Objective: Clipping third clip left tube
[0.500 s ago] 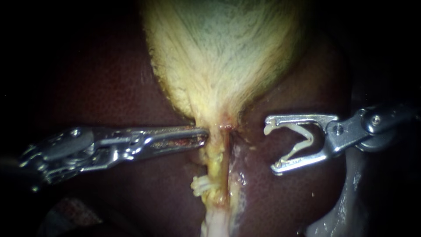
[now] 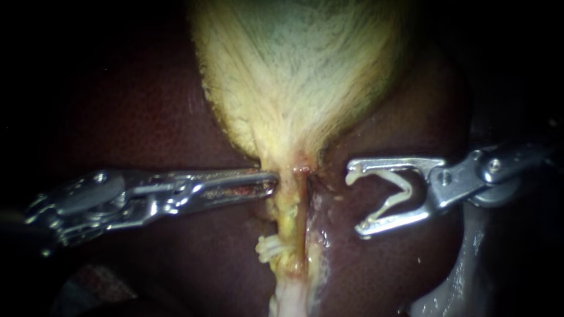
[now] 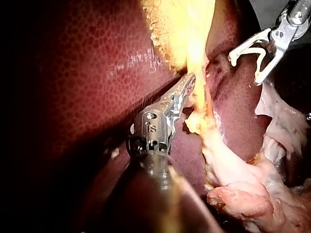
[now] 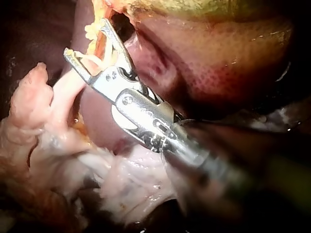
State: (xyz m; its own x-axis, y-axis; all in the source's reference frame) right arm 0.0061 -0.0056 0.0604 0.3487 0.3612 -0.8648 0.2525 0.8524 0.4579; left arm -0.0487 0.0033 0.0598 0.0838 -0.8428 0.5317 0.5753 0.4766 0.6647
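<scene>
Third clip not yet on: the right instrument (image 2: 354, 202), its end effector spread around an open clip (image 2: 399, 191), hovers at 3 o'clock of the left tube (image 2: 288, 217), apart from it. The left instrument (image 2: 273, 182) is clamped on that tube; white clips (image 2: 267, 249) sit at 6 o'clock.

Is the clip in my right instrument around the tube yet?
No: the right instrument, holding the clip spread wide, stands clear of the tube.
</scene>
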